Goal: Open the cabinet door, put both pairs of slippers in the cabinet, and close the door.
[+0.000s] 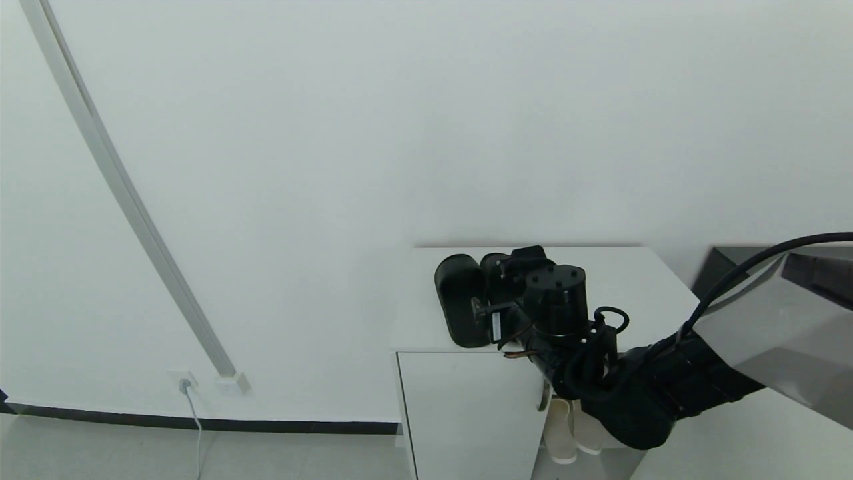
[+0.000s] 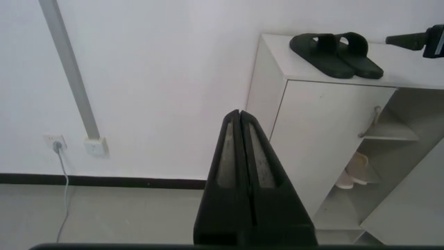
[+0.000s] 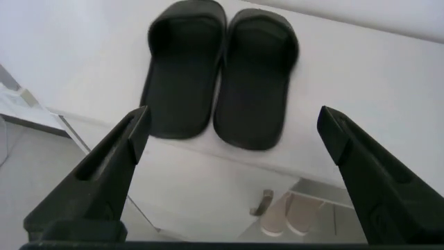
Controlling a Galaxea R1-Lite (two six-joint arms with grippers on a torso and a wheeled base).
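We see the right end effector [image 3: 232, 118] with its fingers spread wide, hovering over the pair of black slippers [image 3: 187, 80], which lie side by side on the top surface [image 1: 640, 287] of the cabinet [image 2: 326, 139]. Below it, in the cabinet's open part, a pale pair of slippers [image 2: 354, 173] sits on a shelf [image 2: 392, 135]. Our left end effector [image 2: 239, 117] is pressed closed on nothing, well apart from the cabinet, with the black pair beyond and above its tips.
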